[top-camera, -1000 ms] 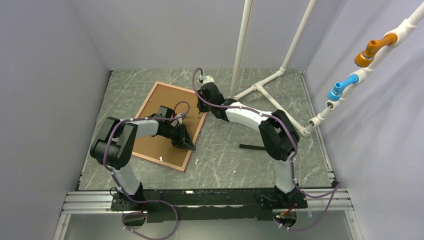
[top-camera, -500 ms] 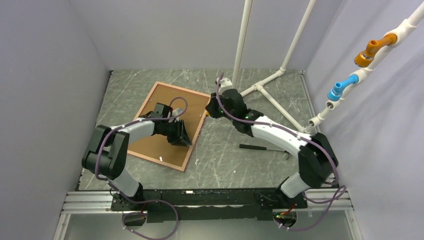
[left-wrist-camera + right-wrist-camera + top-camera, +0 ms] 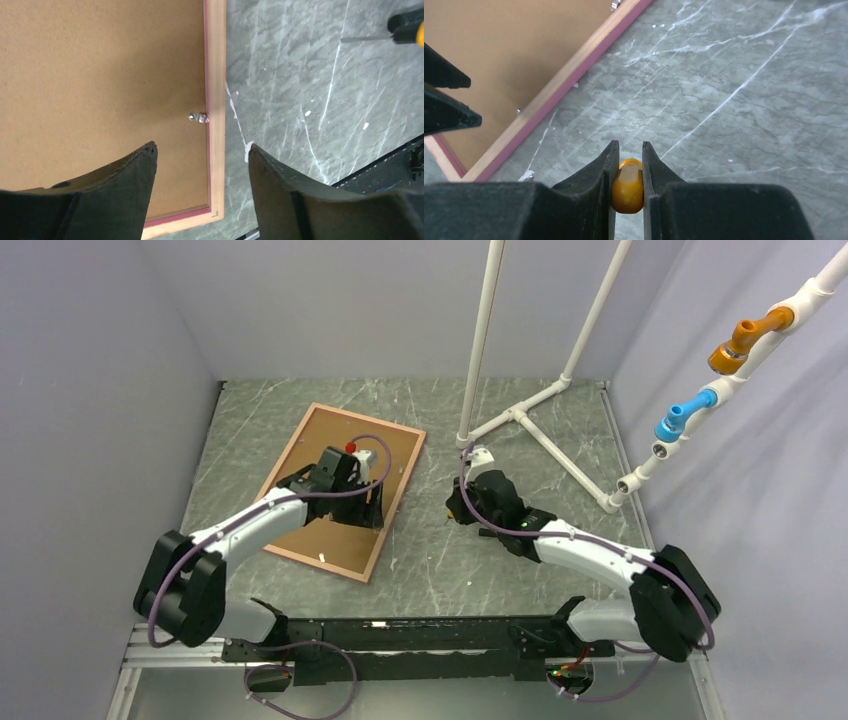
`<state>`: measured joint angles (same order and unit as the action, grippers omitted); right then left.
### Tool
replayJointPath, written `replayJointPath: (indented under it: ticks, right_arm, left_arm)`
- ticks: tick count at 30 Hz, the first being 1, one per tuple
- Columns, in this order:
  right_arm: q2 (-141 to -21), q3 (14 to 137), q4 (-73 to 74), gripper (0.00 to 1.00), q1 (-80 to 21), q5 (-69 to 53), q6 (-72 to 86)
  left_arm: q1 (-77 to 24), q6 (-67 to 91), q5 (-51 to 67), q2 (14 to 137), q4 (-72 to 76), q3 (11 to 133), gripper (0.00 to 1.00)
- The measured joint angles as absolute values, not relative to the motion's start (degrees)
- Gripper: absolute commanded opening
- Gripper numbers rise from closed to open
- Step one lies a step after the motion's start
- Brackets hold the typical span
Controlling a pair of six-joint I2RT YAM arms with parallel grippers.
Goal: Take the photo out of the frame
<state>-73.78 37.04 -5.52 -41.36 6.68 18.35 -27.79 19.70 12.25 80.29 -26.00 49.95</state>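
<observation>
Frame (image 3: 300,560): pink, flat on the left-far part of the table (image 3: 440,575), back upward (brown backing board (image 3: 330,440) showing); small metal clip (image 3: 199,118) at its right rim; left gripper (image 3: 202,146) above that rim, fingers spread, holding nothing; right gripper (image 3: 629,143) low over bare table right of the frame, fingers pinched on a yellow handle end (image 3: 627,185).

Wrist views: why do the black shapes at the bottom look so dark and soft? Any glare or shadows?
Left wrist view: the left hand is nearest the lens, dark and soft-edged, with a faint shadow on the backing board; right wrist view: the right hand is equally dark, its pinched yellow handle slightly blurred, the table sharp; top view: even light, no harsh glare.
</observation>
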Motion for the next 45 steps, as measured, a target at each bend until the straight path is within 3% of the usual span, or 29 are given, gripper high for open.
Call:
replayJointPath:
  ticks: [2,4,11,18,26,31,37,40,45]
  right_arm:
    - [-70.6,35.3,-6.8,0.0,-41.3,7.2,17.9]
    - [-67.0,33.3,-9.2,0.0,-41.3,7.4,17.5]
    - [-61.1,30.8,-12.3,0.0,-41.3,8.8,16.9]
    - [-56.9,28.5,-13.0,0.0,-41.3,10.4,16.7]
    - [-55.1,27.9,-13.5,0.0,-41.3,10.4,16.7]
    - [-55.1,27.7,-13.8,0.0,-41.3,10.5,16.7]
    - [-53.7,26.7,-13.9,0.0,-41.3,11.7,16.7]
    - [-52.0,25.9,-13.9,0.0,-41.3,13.1,16.7]
    - [-49.6,24.3,-14.6,0.0,-41.3,15.2,16.9]
  left_arm:
    - [-29.8,19.8,9.8,77.6,-26.1,48.7,0.89]
    - [-31.1,20.8,8.0,74.6,-26.0,46.4,0.9]
    - [-37.3,27.3,0.3,70.1,-26.6,42.0,0.76]
    - [-47.6,33.8,-9.1,83.2,-29.0,47.7,0.69]
    - [-52.7,39.9,-17.3,86.7,-31.9,48.8,0.46]
    - [-53.0,42.3,-20.2,88.5,-33.5,49.8,0.22]
    - [-53.6,44.8,-22.0,93.7,-38.5,55.2,0.15]
    - [-53.7,47.1,-22.9,97.0,-42.0,58.7,0.01]
    - [-53.7,52.2,-24.3,100.9,-45.7,63.4,0.0]
